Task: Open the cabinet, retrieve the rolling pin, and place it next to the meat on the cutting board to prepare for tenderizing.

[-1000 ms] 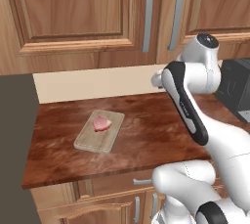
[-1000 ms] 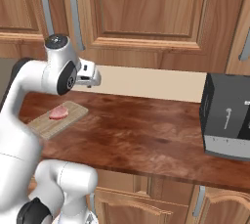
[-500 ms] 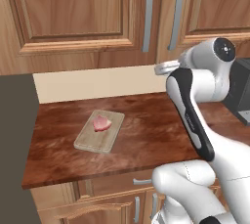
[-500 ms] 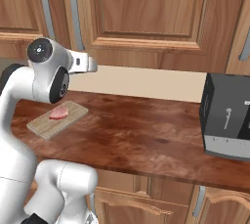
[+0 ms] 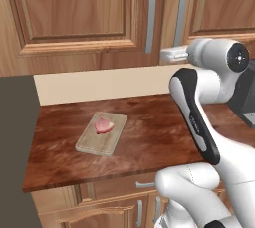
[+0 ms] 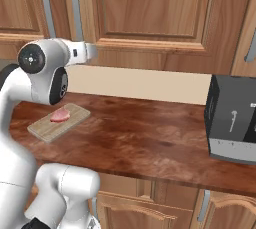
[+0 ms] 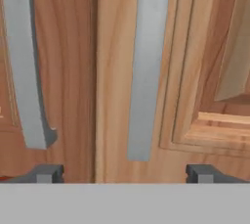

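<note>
The rolling pin cannot be made out anywhere, and both wall cabinet doors are closed, so what lies behind them is hidden. In the hand view the two dark fingers [image 7: 45,173] are cut off at the bottom edge, only their tips rising, set far apart with nothing between them. Between the tips, close ahead, stands the lower end of a grey bar handle [image 7: 148,66] on the cabinet [image 7: 113,71], its top running out of the picture; a second grey handle [image 7: 27,66] lies to the left on the neighbouring door, outside the left tip. In the left base view the gripper [image 5: 172,54] is level with the bottoms of those handles and close to the doors; whether it touches them cannot be told. Well below and to the left, on the dark reddish worktop [image 5: 149,137], the cutting board [image 5: 94,142] lies flat with the meat [image 5: 103,126] on its far half.
</note>
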### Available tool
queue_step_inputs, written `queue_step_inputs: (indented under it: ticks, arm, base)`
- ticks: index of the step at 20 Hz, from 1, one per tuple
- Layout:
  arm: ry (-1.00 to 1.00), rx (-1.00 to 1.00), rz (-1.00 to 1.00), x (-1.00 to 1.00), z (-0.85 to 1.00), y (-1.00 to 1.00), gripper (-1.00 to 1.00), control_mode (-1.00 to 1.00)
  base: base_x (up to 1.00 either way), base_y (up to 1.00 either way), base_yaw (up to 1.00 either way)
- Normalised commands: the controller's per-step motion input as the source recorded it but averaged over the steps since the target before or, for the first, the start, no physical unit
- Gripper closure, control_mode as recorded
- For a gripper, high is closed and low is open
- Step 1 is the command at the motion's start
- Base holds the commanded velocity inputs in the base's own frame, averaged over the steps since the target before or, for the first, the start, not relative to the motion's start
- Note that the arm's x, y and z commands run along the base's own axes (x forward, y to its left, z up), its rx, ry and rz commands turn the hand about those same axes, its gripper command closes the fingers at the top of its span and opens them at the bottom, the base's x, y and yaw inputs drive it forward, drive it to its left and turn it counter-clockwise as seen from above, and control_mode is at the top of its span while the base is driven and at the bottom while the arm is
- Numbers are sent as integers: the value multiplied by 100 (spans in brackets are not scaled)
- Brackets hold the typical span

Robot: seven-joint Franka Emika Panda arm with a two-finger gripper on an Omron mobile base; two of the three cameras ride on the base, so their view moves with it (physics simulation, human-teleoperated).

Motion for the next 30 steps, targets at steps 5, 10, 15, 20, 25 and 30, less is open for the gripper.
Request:
queue_step_inputs:
  ticks: [5,10,15,20,25,30]
  arm:
    - [-29,0,0,4,39,0,-100,-100]
    - [-21,0,-2,24,18,0,-100,-100]
    - [-12,0,-6,39,1,0,-100,-100]
    - [-10,0,-8,40,0,0,-100,-100]
    - [-8,0,-7,45,0,0,-100,-100]
    - [-2,0,-1,41,0,0,-100,-100]
  base:
    - [0,0,0]
    - [0,0,0]
    - [0,0,0]
    - [0,0,0]
    - [0,0,0]
    - [0,0,0]
